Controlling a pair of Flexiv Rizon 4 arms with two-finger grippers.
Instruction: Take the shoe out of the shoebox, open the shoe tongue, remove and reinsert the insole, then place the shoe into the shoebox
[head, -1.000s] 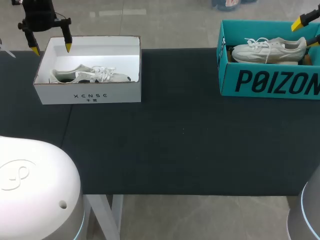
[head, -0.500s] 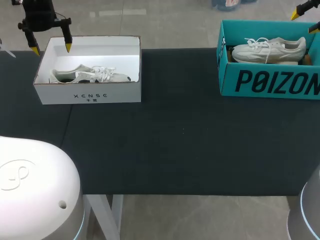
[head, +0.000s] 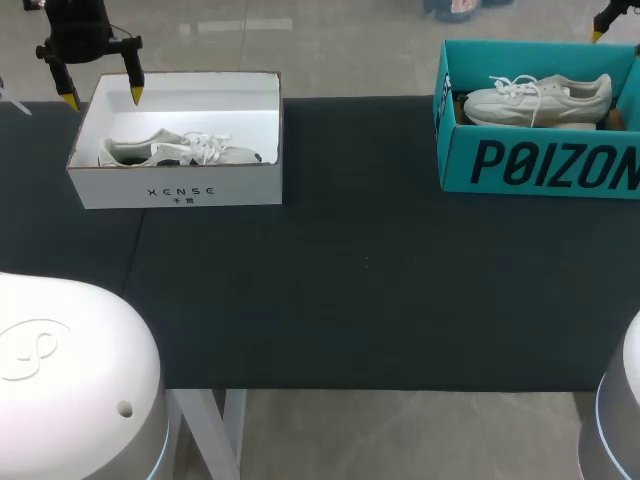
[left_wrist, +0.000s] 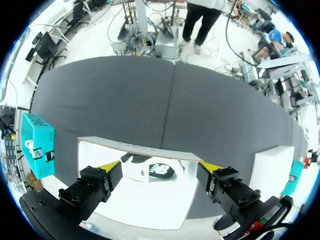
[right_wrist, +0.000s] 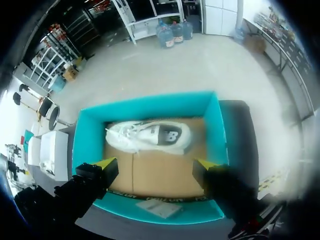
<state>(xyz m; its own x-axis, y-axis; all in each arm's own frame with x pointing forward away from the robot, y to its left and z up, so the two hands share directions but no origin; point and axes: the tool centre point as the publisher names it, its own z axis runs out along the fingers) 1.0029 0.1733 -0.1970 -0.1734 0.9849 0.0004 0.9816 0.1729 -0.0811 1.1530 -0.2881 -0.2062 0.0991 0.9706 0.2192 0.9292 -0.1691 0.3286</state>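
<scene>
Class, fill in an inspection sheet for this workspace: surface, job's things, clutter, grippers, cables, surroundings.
Surface: dark cloth-covered table, both shoeboxes along its far edge.
Job's things: white lace-up sneaker inside the open white cardboard shoebox; second white sneaker inside the open teal cardboard shoebox.
Clutter: another white box on the table.
Grippers: left gripper open, empty, above the white cardboard shoebox; right gripper open, empty, above the teal cardboard shoebox.
Cables: loose on the floor beyond the table.
Surroundings: busy lab with a person standing beyond the table, equipment, shelving and water jugs.
</scene>
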